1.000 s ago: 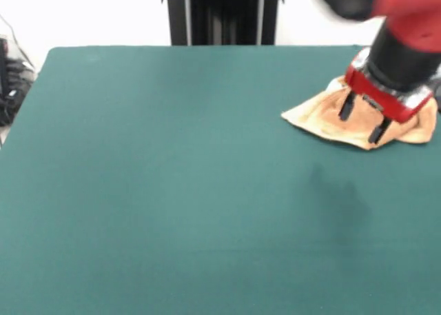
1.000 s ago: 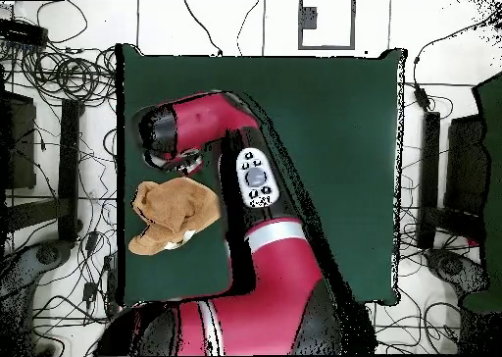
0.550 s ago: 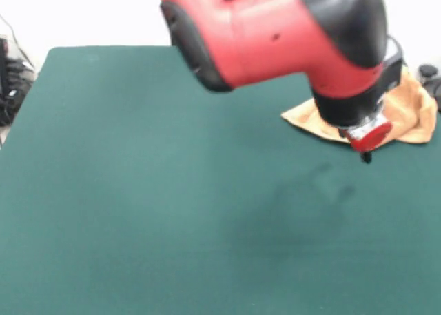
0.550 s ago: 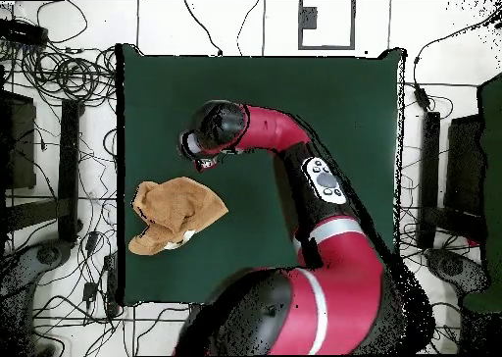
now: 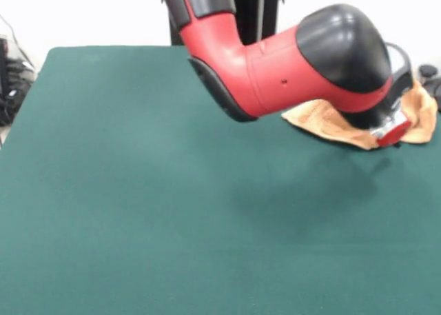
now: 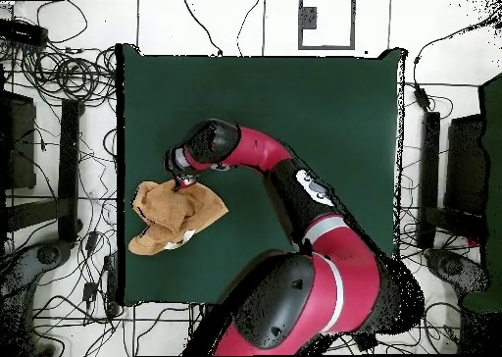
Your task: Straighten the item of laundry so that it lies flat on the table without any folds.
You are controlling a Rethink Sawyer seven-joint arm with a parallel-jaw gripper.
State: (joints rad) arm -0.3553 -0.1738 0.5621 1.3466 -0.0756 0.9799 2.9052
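The towel (image 5: 331,119) lies crumpled near one side edge of the green table (image 5: 138,191), close to the corner on the robot's side. In the overhead view the towel (image 6: 175,214) is a bunched heap with several thick folds. One lobe of it reaches toward the table's edge, and a small white tag (image 6: 176,241) shows at its lower side. The cloth is not flat at all; it is piled on itself, and a flat tan corner sticks out toward the middle of the table in the front view. The red and black arm (image 5: 275,60) bends low over the table, and its big elbow covers much of the towel from the front. The gripper (image 6: 182,180) is at the towel's edge that faces away from the robot's base. From above it seems to touch the cloth or to be just over it; I cannot say which. From the front I see only the red end of the wrist (image 5: 391,130) against the towel's near edge. The fingers are hidden, so I cannot tell if the tool is spread, closed, or holding the cloth. The rest of the table around the towel is bare green cloth, with the arm's shadow on it.
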